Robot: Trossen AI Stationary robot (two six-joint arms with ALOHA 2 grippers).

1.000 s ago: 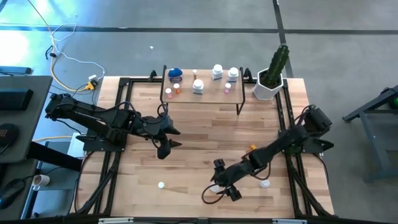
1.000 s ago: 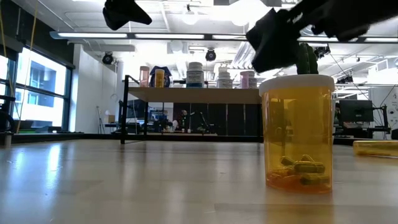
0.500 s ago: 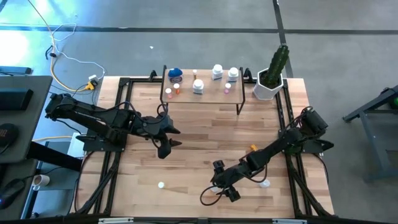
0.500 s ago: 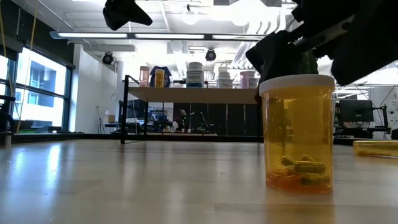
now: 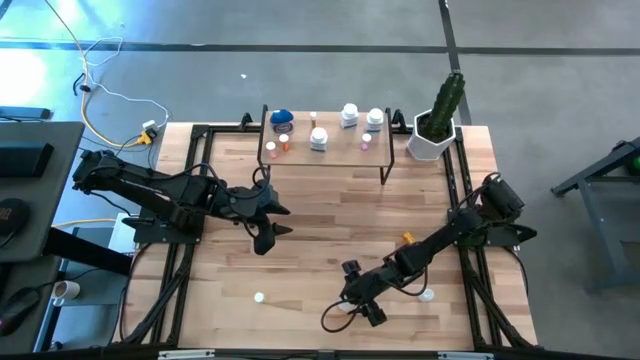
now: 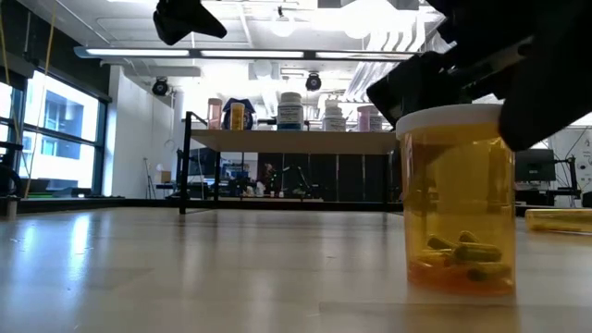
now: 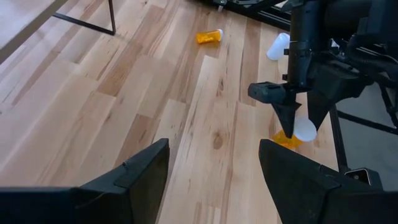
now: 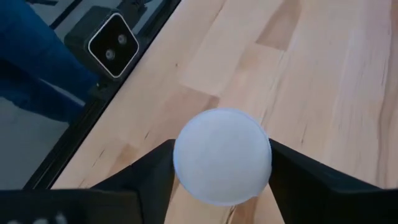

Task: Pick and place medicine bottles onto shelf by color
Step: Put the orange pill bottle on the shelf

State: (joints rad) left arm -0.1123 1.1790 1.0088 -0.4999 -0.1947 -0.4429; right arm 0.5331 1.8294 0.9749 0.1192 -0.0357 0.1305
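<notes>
The table (image 5: 320, 210) carries the shelf (image 5: 340, 150) at its far edge, and I place everything by that shelf. The left pincer (image 5: 276, 230) hangs above the table a little in front of the shelf's left end, its fingers spread wide with nothing between them. It is the one closer to the shelf, but it is well apart from the bottle I care about. The right pincer (image 8: 221, 155) is far out from the shelf, down by the table's opposite edge and roughly in line with the shelf's right half. It sits directly over the orange bottle (image 6: 458, 199). That bottle stands on its base with its long axis close to vertical, perhaps leaning slightly, so the pincer meets it from above rather than from the side. The right wrist view shows its white cap (image 8: 222, 163) centred between the two fingers, one tight against each side. I cannot tell whether they are clamped on it yet or only bracketing it. As I read it, the coming carry belongs to the right arm and runs back toward the shelf, where other orange bottles (image 5: 284, 146) already stand near its left end.
</notes>
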